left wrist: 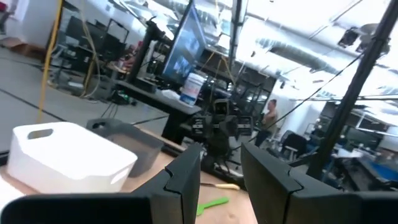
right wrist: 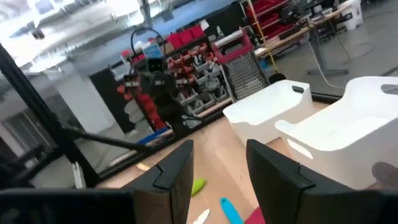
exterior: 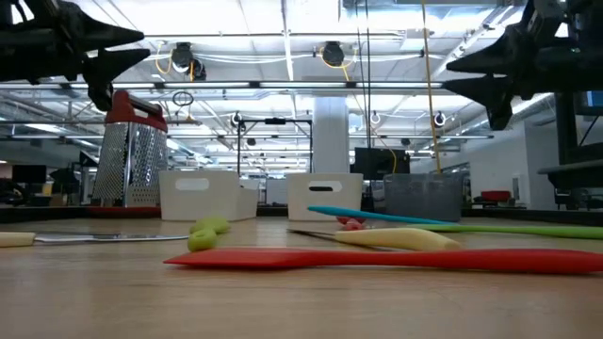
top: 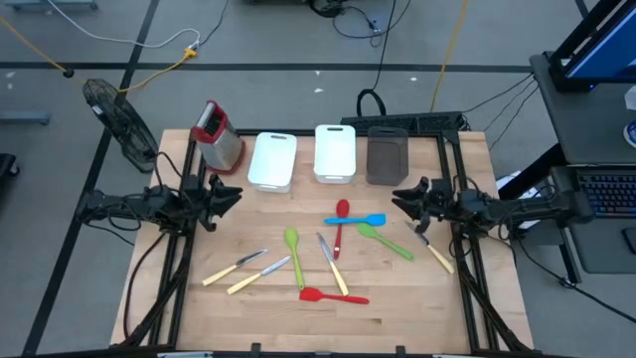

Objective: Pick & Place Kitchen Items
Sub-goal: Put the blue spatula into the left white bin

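high view: two dark arms hover at either side of the bench [top: 159, 328] with every utensil lying loose, so the job looks to be at its opening step. the left tool [top: 231, 196] hangs near the box grater [top: 219, 136]; the right tool [top: 401, 198] hangs just right of the scatter. both are parted and carry nothing. counted here: two red utensils [top: 333, 295], two green spoons [top: 294, 255], one blue spatula [top: 356, 220] and four pale-handled knives [top: 260, 274], nine in all, spread across the bench's middle, one knife at the right edge under the right arm. beyond them stand two white bins [top: 272, 161] and one dark grey bin [top: 387, 156], which appear empty. the next move probably calls for one tool to drop over a slim handle, squared across it.

low view: a red spatula [exterior: 396, 260] lies nearest, the others flat behind it, both arms high above.

left wrist view: the left tool's fingers [left wrist: 186, 177] stand apart, holding nothing.

right wrist view: the right tool's fingers [right wrist: 273, 168] stand apart, likewise bare, with the blue spatula beneath.
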